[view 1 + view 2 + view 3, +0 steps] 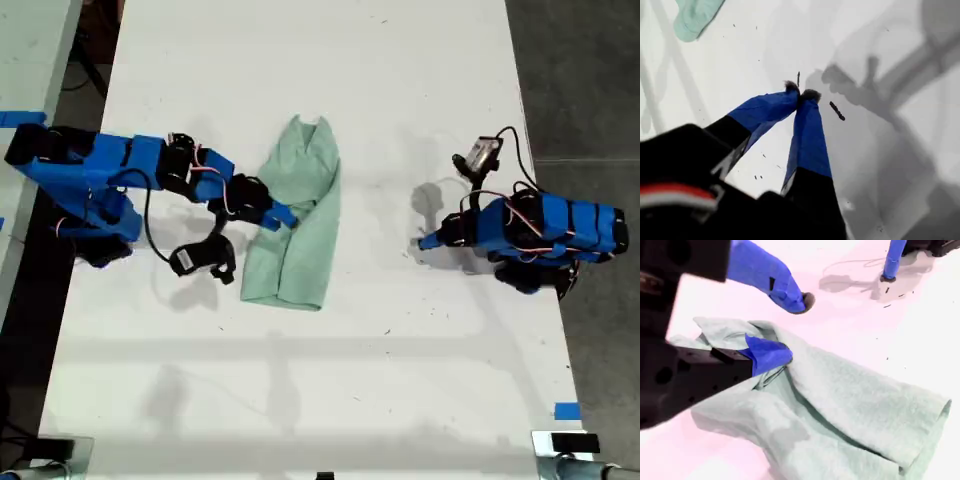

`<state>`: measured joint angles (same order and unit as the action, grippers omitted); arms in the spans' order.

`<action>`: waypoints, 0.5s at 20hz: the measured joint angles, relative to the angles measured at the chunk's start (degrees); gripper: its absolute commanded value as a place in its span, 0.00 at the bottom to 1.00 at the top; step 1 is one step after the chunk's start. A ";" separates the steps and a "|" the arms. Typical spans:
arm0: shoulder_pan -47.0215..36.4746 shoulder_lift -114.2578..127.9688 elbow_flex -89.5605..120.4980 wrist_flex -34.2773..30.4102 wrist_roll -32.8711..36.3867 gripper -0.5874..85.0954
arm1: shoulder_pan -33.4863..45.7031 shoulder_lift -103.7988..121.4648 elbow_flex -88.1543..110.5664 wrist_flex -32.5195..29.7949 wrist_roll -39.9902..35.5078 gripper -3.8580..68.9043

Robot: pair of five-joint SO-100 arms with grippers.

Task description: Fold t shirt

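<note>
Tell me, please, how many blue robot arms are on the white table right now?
2: one reaches in from the exterior view's left, its open pincer over the t shirt; the other sits folded at the exterior view's right, its pincer shut over bare table.

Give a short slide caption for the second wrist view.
My second gripper, jaws open, over the partly folded mint t shirt.

T shirt (300, 215): pale mint-green soft cloth, lying on the white table, left of centre in the exterior view. Folded lengthwise into a long narrow shape, one layer lapped over the other, rumpled along the fold; narrow end far, wider hem end near
</note>
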<state>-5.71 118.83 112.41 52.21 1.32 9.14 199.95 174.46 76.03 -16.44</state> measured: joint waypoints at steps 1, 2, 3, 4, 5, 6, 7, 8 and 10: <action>-0.44 7.12 5.45 0.18 -1.05 0.08 | 0.00 0.00 0.00 0.00 0.00 0.08; -1.93 15.82 12.13 0.18 -2.46 0.06 | 0.00 0.00 0.00 0.00 0.00 0.08; -4.13 26.02 20.21 0.35 -3.78 0.05 | 0.00 0.00 0.00 0.00 0.00 0.08; -5.80 37.27 28.83 0.79 -4.75 0.04 | 0.00 0.00 0.00 0.00 0.00 0.08; -7.03 49.13 37.71 1.67 -5.45 0.04 | 0.00 0.00 0.00 0.00 0.00 0.08; -7.29 61.61 46.67 3.08 -5.98 0.04 | 0.00 0.00 0.00 0.00 0.00 0.08; -7.29 73.12 55.99 3.69 -6.42 0.04 | 0.00 0.00 0.00 0.00 0.00 0.08; -7.65 80.77 63.72 3.43 -6.42 0.04 | 0.00 0.00 0.00 0.00 0.00 0.08; -8.44 82.00 72.69 2.02 -7.38 0.02 | -0.09 0.00 0.00 0.00 0.09 0.08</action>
<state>-14.15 200.83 185.10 54.23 -6.06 9.05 199.95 174.46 76.03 -16.35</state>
